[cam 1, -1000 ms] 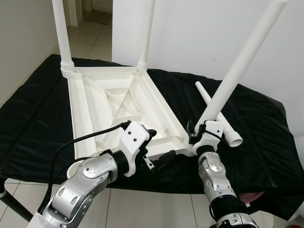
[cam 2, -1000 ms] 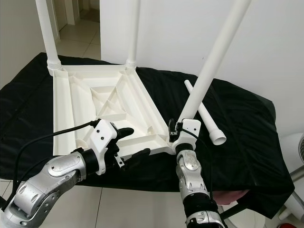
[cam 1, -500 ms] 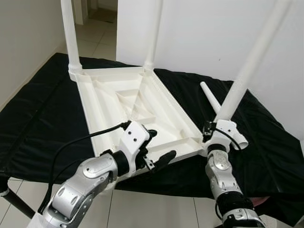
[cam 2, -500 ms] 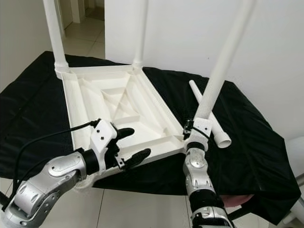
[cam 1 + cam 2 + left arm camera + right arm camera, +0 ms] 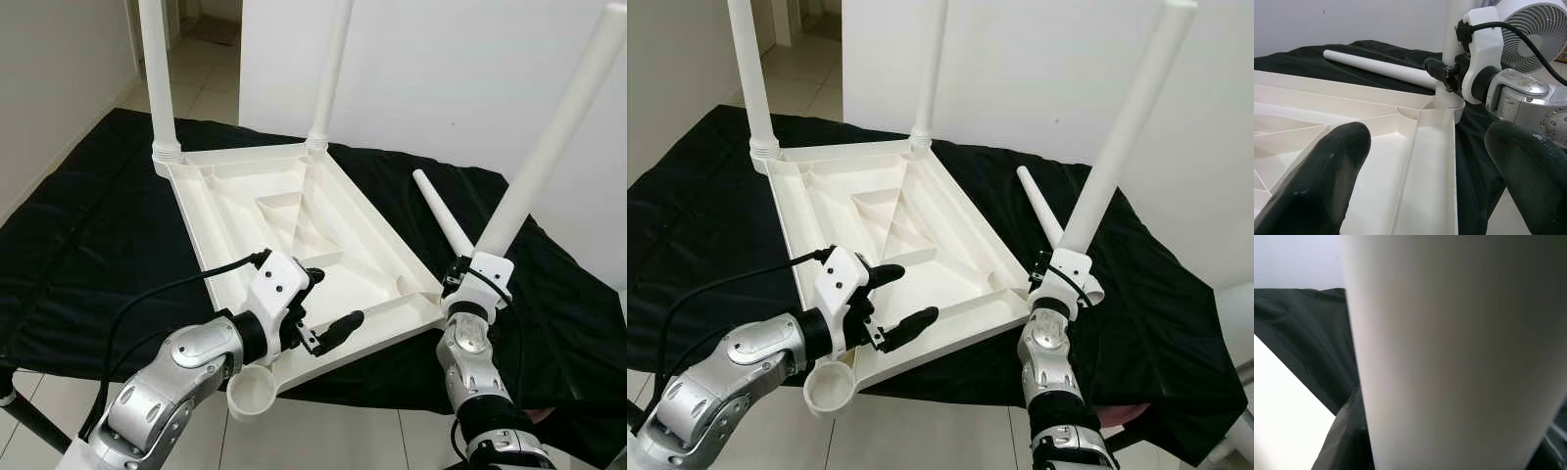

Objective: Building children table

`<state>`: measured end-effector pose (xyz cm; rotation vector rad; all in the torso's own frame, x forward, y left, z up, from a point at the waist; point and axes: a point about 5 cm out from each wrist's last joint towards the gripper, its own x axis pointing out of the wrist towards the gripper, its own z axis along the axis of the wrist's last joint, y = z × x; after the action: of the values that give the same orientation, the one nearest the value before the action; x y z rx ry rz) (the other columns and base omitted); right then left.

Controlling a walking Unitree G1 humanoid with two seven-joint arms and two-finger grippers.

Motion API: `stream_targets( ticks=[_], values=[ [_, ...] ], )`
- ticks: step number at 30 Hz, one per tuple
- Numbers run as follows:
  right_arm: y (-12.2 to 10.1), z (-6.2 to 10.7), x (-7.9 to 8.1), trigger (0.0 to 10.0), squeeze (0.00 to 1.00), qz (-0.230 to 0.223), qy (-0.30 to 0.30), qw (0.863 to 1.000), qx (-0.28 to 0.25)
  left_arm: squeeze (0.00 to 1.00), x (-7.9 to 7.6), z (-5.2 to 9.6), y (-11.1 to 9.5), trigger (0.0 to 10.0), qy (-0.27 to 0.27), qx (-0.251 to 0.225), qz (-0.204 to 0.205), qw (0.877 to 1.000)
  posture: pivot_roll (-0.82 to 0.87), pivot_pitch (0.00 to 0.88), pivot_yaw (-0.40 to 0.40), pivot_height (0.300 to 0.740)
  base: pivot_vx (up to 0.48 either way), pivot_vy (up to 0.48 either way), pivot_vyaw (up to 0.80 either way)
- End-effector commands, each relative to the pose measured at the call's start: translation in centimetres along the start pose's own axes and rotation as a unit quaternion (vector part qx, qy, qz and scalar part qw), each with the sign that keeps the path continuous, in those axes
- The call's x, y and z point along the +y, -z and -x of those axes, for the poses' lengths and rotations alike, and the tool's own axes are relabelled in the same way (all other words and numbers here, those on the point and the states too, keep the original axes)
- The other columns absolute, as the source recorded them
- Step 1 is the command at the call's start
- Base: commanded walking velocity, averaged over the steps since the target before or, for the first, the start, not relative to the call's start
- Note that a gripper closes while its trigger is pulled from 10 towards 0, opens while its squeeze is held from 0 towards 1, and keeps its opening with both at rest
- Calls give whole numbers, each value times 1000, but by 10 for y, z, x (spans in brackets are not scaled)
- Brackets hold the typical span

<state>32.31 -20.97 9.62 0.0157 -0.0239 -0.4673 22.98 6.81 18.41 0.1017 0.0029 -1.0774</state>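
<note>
The upturned tabletop (image 5: 294, 215) and its legs (image 5: 1122, 137) are moulded in smooth white plastic with a soft, satiny sheen. A black cloth (image 5: 88, 235), faintly glossy and creased, is spread beneath, while brushed silver metal is seen on the arms (image 5: 176, 377).

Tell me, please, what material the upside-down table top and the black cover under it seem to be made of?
The table top looks like moulded white plastic with a smooth, faintly glossy finish: stiffening ribs run across its underside. The black cover looks like thin, slightly shiny fabric or sheeting, since it wrinkles and drapes; which one is unclear.
</note>
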Motion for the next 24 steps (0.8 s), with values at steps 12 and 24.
stream_targets(
  ticks=[12, 24],
  values=[
    [49, 21, -1, 10000, 0, -40, -73, 990, 118, 0, -6, -1, -5, 10000, 25, -6, -8, 1000, 72, 0, -124, 740, 0, 0, 0],
    [53, 9, -20, 10000, 0, -74, -18, 984, 163, 0, -6, -1, -6, 10000, 28, -5, -10, 1000, 71, 0, -119, 740, 0, 0, 0]
  ],
)
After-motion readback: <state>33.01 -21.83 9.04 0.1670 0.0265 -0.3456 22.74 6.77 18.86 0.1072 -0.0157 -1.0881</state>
